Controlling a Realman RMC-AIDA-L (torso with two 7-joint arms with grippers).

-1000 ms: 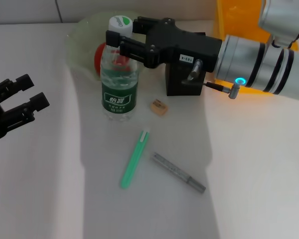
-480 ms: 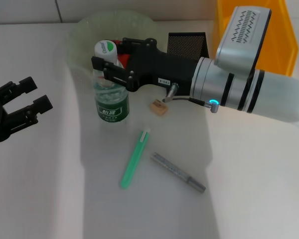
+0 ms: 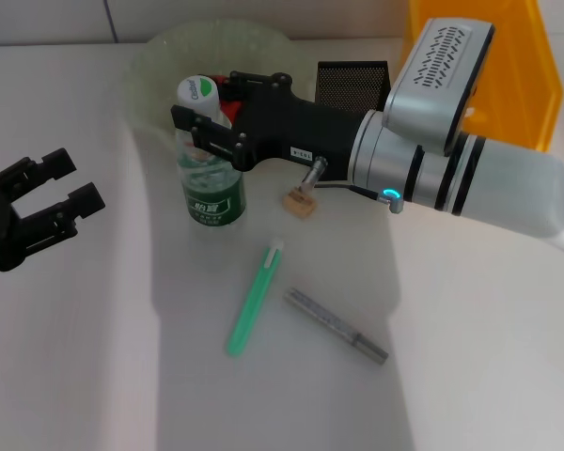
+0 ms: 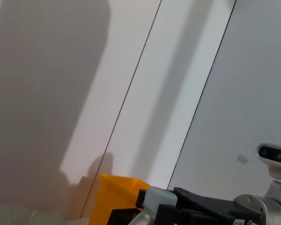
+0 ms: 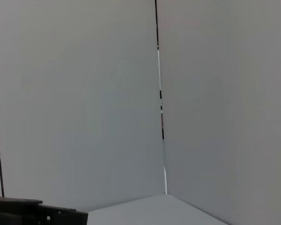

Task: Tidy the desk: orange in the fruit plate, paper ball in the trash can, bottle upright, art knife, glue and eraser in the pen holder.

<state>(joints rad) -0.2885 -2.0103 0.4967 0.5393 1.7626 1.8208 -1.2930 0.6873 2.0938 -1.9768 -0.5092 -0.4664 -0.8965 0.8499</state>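
- The right hand [image 3: 202,136], black and blocky at the end of a silver arm banded in black, was clamped on the neck of the bottle [image 3: 210,160], which stood upright on the bench [image 3: 470,319].
- The bottle was clear ribbed plastic with a dark green label and a white cap marked in green.
- Just behind it sat the fruit plate [image 3: 160,56], a wide bowl of translucent pale green; the red-orange of the orange [image 3: 227,89] showed inside it, mostly hidden by the hand.
- The eraser [image 3: 299,204], a small tan block, lay on the bench just beside the bottle and under the right arm.
- Nearer the camera lay a slim green stick with a white tip [image 3: 254,301] and, close beside it but apart, a grey metallic pen-shaped tool [image 3: 336,326].
- The pen holder [image 3: 352,85], a square cup of black wire mesh, stood behind the arm; next to it rose the trash can [image 3: 536,75], glossy yellow-orange plastic with sloped walls.
- The left hand [image 3: 49,199], black with its fingers spread apart, hung over the bench's left side, well away from everything and holding nothing.
- The bench was smooth, matte white, crossed by broad soft shadows.
- Pale plain walls met in a corner in the right wrist view; the left wrist view showed similar panels above the yellow-orange bin.
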